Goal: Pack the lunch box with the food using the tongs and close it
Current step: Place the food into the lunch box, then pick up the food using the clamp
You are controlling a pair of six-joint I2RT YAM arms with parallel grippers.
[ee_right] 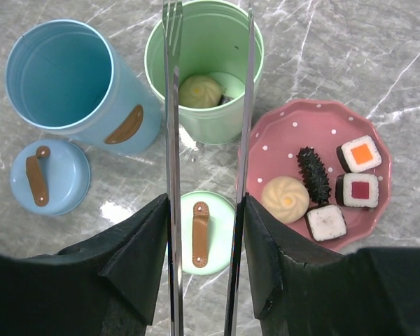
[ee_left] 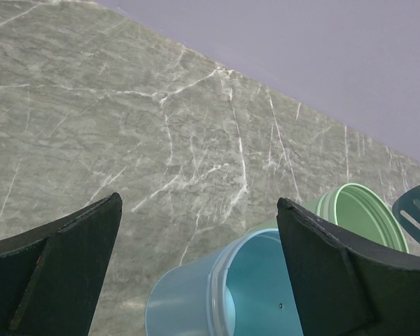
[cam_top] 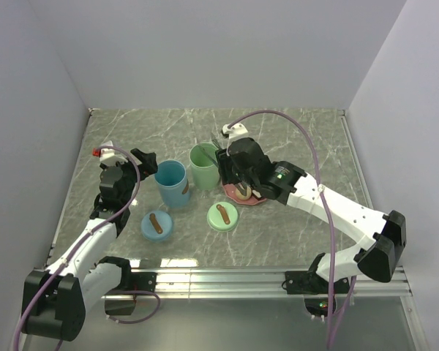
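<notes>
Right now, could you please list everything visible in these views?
table: one, grey marble
blue container: one, blue, mid-table
green container: one, green, right of it
blue lid: one, blue, on table
green lid: one, green, on table
plate: one, pink, right of containers
buns: two, tan, one on plate, one in green container
sushi pieces: three, white-dark, on plate
spiky piece: one, dark, on plate
tongs: one, grey, over green container
left pincer: one, black, open, empty
right pincer: one, black, gripping tongs
</notes>
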